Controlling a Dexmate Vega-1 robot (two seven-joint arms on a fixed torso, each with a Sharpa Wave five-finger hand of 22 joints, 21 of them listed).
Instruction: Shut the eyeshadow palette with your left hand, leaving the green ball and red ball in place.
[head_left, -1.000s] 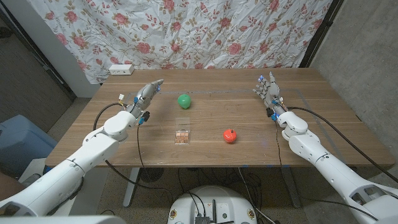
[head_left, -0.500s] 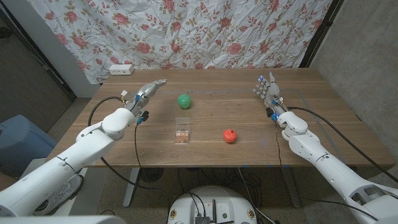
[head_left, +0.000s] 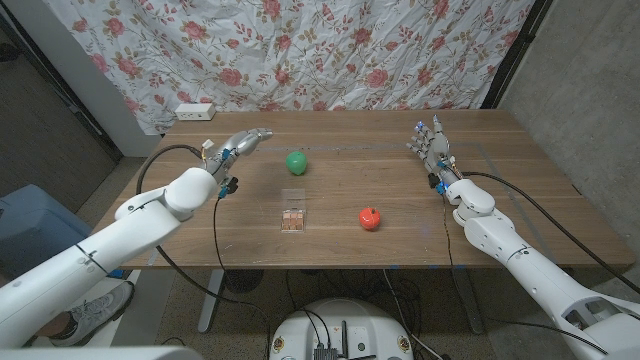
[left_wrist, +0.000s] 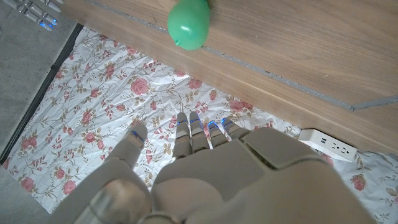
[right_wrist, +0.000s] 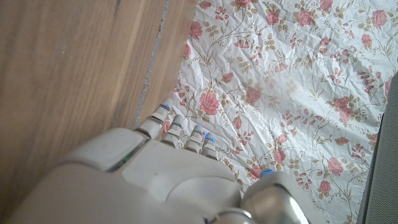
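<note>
Head view: left hand (head_left: 243, 143), fingers extended and empty, hovers beyond the open eyeshadow palette (head_left: 292, 216), which lies nearer the robot. Right hand (head_left: 430, 140) is farther off, empty.

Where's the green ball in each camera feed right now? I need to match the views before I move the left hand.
Head view: green ball sits left of table centre, behind the eyeshadow palette, just right of the left hand.
Left wrist view: green ball at top centre, on the wood beyond the fingers.
Right wrist view: not in it.
Shared landmark: the floral curtain.
</note>
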